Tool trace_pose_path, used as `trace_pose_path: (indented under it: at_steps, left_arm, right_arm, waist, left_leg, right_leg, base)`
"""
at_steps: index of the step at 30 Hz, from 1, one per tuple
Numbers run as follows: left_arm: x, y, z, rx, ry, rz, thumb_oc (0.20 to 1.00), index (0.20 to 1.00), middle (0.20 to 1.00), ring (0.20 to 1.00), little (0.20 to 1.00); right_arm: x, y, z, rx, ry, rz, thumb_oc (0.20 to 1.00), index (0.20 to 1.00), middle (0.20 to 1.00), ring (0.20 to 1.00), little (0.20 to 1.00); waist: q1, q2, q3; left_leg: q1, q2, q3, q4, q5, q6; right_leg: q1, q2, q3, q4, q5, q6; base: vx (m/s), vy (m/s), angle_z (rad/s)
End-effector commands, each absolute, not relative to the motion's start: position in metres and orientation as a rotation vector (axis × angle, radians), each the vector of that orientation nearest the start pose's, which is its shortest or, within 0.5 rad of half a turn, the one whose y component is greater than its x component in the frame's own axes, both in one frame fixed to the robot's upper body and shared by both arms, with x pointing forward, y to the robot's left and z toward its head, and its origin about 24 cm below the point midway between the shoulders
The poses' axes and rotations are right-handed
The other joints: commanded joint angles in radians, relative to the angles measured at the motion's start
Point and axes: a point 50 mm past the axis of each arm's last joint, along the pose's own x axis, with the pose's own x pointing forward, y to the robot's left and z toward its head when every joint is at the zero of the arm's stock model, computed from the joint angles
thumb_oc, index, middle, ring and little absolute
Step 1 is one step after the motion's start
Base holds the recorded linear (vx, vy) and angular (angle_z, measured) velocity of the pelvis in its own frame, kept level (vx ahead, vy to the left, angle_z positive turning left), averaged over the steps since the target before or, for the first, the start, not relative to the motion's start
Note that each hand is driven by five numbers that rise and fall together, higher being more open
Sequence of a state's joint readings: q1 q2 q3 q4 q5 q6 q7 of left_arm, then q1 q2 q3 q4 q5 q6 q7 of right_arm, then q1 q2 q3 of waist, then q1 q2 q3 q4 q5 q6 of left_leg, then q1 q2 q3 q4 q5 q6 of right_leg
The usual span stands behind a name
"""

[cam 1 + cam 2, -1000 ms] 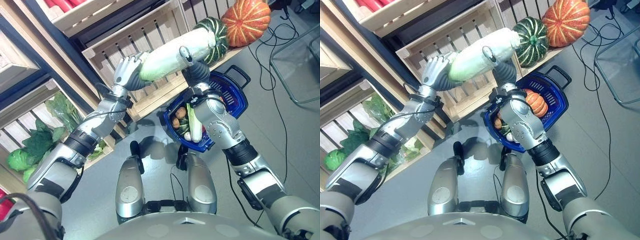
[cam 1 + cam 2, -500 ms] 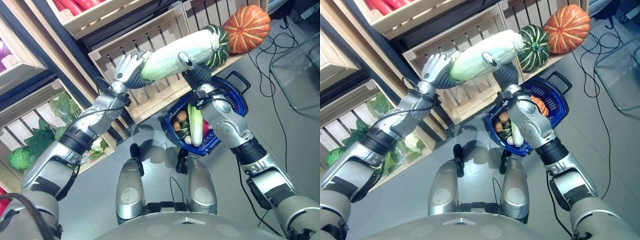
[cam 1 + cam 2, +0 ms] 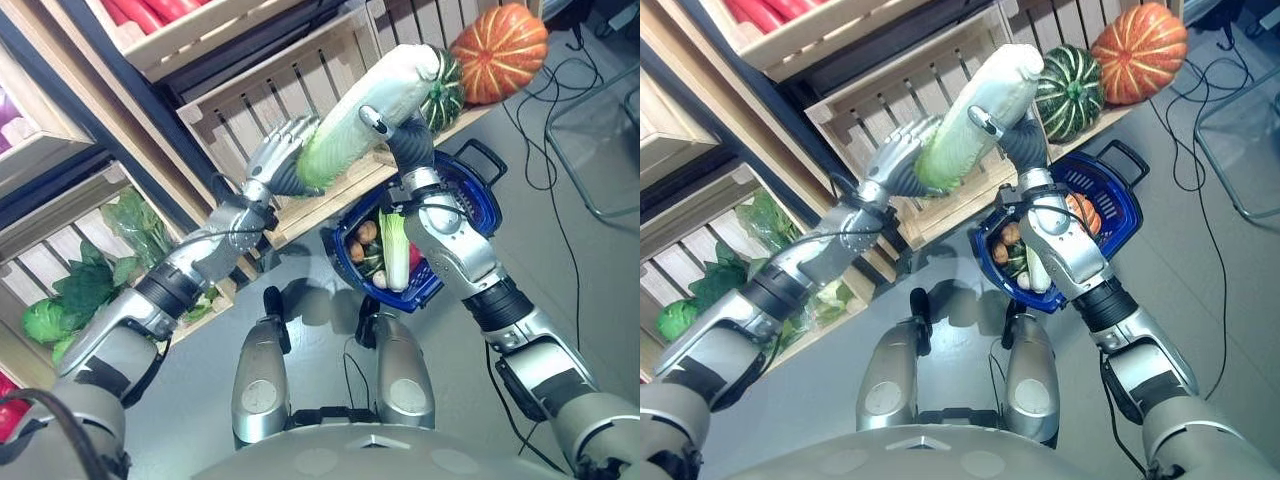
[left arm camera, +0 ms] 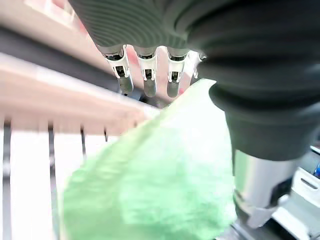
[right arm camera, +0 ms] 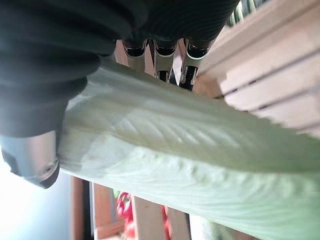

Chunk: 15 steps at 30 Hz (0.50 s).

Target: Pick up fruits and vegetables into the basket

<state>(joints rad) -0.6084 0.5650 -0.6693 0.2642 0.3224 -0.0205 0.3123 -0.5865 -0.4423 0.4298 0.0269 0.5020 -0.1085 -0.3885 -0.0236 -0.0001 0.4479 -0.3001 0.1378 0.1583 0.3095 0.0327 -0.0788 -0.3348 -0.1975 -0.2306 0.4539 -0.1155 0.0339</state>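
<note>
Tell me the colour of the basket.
Blue, with a black handle; the basket shows best in the right eye view.

Clearance record — raised hands, crates, basket

A long napa cabbage [image 3: 365, 115] is held tilted between the left hand [image 3: 283, 160] at its leafy end and the right hand [image 3: 400, 140] round its middle, directly in front of the slatted wooden crate [image 3: 270, 95], close to its slats. Below lies the blue basket [image 3: 470, 205] on the grey floor [image 3: 540, 260], its near half already taken up by vegetables, with the right forearm crossing over it — the far half shows an orange squash and blue mesh. A green striped squash [image 3: 1068, 92] and an orange pumpkin [image 3: 498, 50] stand on the crate ledge just beyond the cabbage's white end. Open floor lies right of the basket.
</note>
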Motion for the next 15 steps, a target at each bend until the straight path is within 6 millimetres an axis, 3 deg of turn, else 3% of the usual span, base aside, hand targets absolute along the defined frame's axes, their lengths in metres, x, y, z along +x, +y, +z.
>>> trace_pose_path:
  at_steps: [1, 9, 15]
  left_arm:
    - [0.315, 0.129, 0.101, 0.838, -0.363, -0.198, 1.000, 1.000, 1.000, 1.000, 1.000]
    - [0.291, 0.164, 0.074, 0.588, -0.231, -0.113, 1.000, 1.000, 1.000, 1.000, 1.000]
    - [0.274, 0.164, 0.052, 0.486, -0.114, -0.197, 1.000, 1.000, 1.000, 1.000, 1.000]
  right_arm:
    - [0.284, -0.150, 0.275, 0.181, -0.967, 0.028, 0.200, 0.200, 0.200, 0.200, 0.200]
    - [0.262, -0.208, 0.264, -0.001, -1.025, -0.258, 0.200, 0.200, 0.200, 0.200, 0.200]
    - [0.261, -0.239, 0.252, -0.076, -0.955, -0.425, 0.200, 0.200, 0.200, 0.200, 0.200]
  waist:
    - [-0.024, -0.001, 0.057]
    - [-0.047, 0.012, 0.072]
    - [-0.052, 0.033, 0.072]
  left_leg:
    - [0.029, -0.007, 0.044, 0.070, -0.144, 0.016]
    - [-0.070, -0.007, 0.059, 0.090, -0.140, 0.017]
    - [-0.154, -0.008, 0.072, 0.087, -0.122, 0.014]
  right_leg:
    - [0.035, -0.005, 0.018, -0.081, 0.031, 0.065]
    - [-0.079, -0.005, 0.020, -0.034, 0.023, 0.058]
    - [-0.176, -0.006, 0.022, -0.006, 0.021, 0.057]
  base:
    - [-0.11, -0.027, -0.05]
    - [-0.08, -0.037, -0.08]
    - [-0.06, -0.041, -0.06]
